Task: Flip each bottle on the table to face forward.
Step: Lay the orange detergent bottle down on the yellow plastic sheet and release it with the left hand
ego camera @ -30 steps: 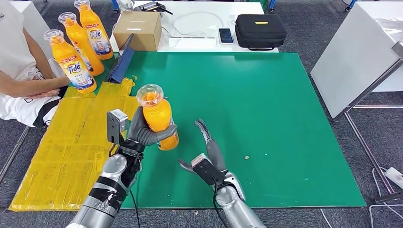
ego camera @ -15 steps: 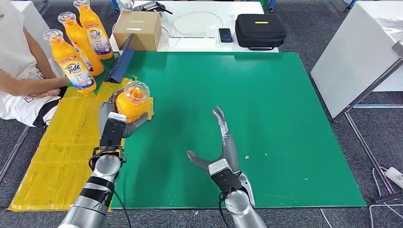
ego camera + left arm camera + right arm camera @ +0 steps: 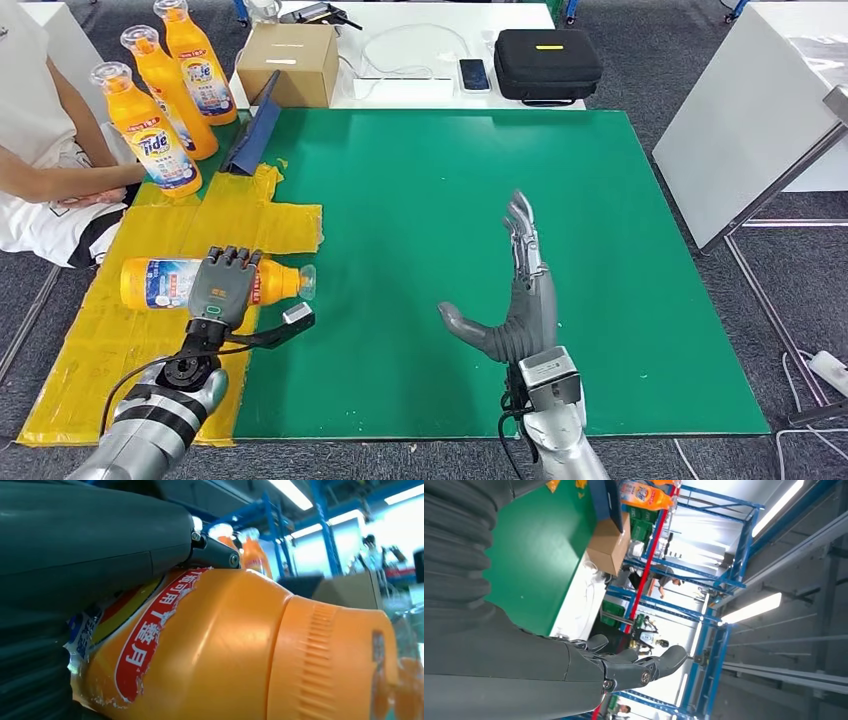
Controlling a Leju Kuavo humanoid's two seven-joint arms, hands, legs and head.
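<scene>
**Q:** so where's the bottle sitting right now?

**A:** It's held on its side in the air above the yellow tape [image 3: 150, 340], left of the green mat [image 3: 620, 300], cap pointing toward the mat. My left hand [image 3: 222, 287] is laid over the middle of the bottle [image 3: 160, 283], fingers draped across the label, gripping it.

**Q:** and your other hand?

**A:** My right hand [image 3: 517, 300] is up over the mat, well apart from the bottle, fingers straight and spread, holding nothing. Three more bottles [image 3: 150, 130] stand at the far left corner, next to a person's arm [image 3: 60, 180].
</scene>
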